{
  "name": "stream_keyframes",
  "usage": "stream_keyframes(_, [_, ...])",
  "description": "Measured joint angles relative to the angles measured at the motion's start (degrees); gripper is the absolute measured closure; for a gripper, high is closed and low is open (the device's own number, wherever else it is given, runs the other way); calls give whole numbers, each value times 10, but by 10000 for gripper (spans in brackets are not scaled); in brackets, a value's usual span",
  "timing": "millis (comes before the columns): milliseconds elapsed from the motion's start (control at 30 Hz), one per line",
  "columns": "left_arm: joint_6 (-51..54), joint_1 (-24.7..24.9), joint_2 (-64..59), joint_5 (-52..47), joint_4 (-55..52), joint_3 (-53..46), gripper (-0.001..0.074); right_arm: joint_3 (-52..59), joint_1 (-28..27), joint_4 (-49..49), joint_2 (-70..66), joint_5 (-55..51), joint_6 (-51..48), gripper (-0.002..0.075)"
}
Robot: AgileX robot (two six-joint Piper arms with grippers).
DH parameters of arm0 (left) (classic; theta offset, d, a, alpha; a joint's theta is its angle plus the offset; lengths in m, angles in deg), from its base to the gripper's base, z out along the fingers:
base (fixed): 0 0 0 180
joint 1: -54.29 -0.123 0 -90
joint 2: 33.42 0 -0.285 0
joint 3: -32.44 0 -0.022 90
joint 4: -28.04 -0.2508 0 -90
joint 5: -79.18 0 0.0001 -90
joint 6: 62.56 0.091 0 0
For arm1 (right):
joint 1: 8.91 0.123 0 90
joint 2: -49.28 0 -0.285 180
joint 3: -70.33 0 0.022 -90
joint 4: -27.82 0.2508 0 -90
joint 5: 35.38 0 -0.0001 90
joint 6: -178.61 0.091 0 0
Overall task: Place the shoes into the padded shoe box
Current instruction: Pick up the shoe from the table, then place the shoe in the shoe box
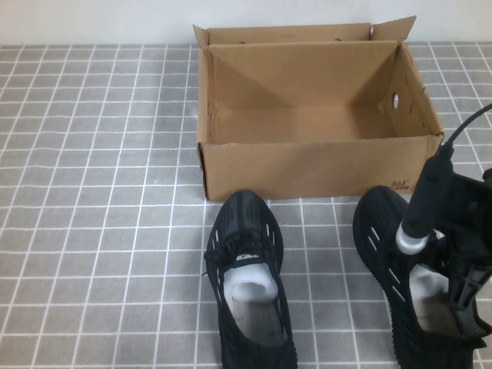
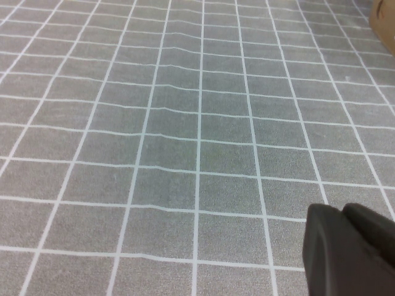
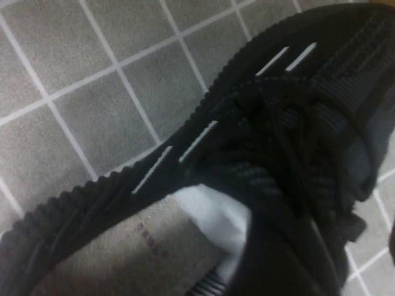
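Observation:
The cardboard shoe box (image 1: 307,165) stands open and empty at the back middle of the table. One black sneaker (image 1: 247,288) with white paper stuffing lies in front of it, toe toward the box. The second sneaker (image 1: 384,246) lies at the front right on the table. My right gripper (image 1: 460,307) is down at this sneaker's opening. In the right wrist view the sneaker (image 3: 259,123) fills the picture; one dark finger (image 3: 278,259) reaches into it, the other sits at the picture's edge, jaws apart. My left gripper (image 2: 352,246) hangs shut and empty over bare cloth, out of the high view.
A grey cloth with a white grid (image 1: 92,192) covers the table. The box's flaps stand upright, and a small round hole (image 1: 395,100) shows in its right wall. A corner of the box (image 2: 386,12) shows in the left wrist view.

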Motion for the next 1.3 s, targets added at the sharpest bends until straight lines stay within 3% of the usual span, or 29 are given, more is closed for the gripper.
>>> stream_keyframes(200, [0,0,0,0,0,0,733,0,0,0,-20,1,26,463])
stream_keyframes(333, [0,0,0,0,0,0,733,-1,0,4,-20,-9,40,644])
stream_keyframes(433, [0,0,0,0,0,0,733,-8,0,4,-22,-20,41,696])
stream_keyframes(1000, [0,0,0,0,0,0,733,-181,0,35,-22,-227,44,708])
stream_keyframes(1133, [0,0,0,0,0,0,733,-285,-1,108,-3,-286,51,732])
stream_keyframes(1300, [0,0,0,0,0,0,733,-287,0,112,-22,-311,53,708])
